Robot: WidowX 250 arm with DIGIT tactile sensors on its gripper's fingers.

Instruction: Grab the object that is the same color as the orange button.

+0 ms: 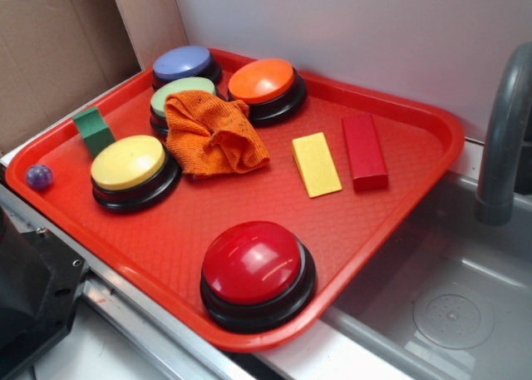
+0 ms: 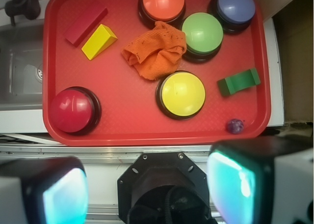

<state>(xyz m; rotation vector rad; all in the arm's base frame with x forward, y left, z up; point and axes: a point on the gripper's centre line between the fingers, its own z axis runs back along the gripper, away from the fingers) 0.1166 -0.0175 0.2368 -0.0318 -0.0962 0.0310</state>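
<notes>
In the wrist view the gripper (image 2: pixel 147 189) is seen high above the near edge of the tray, its two pale, glossy finger pads (image 2: pixel 64 194) spread wide apart with nothing held between them. Below lies a red plastic tray (image 2: pixel 122 121) with a fine pebbled surface and a raised rim. The crumpled orange knitted cloth rag (image 2: pixel 156 50), flecked with small dark specks, is bunched near the tray's middle. It is draped against the green domed button (image 2: pixel 202 34) and lies just beside the round orange domed push button on a black base (image 2: pixel 163 3) and the yellow domed button (image 2: pixel 182 93). A blue-violet domed button (image 2: pixel 235 6) is set in the far corner, and a larger red domed button (image 2: pixel 72 110) stands well apart. A yellow wedge block (image 2: pixel 99 41) and a red rectangular block (image 2: pixel 86 24) lie side by side. A green arched block (image 2: pixel 239 82) and a small purple ball (image 2: pixel 235 126) are placed near the tray's edge. A grey sink basin (image 1: pixel 449 305) is seen beside the tray.
</notes>
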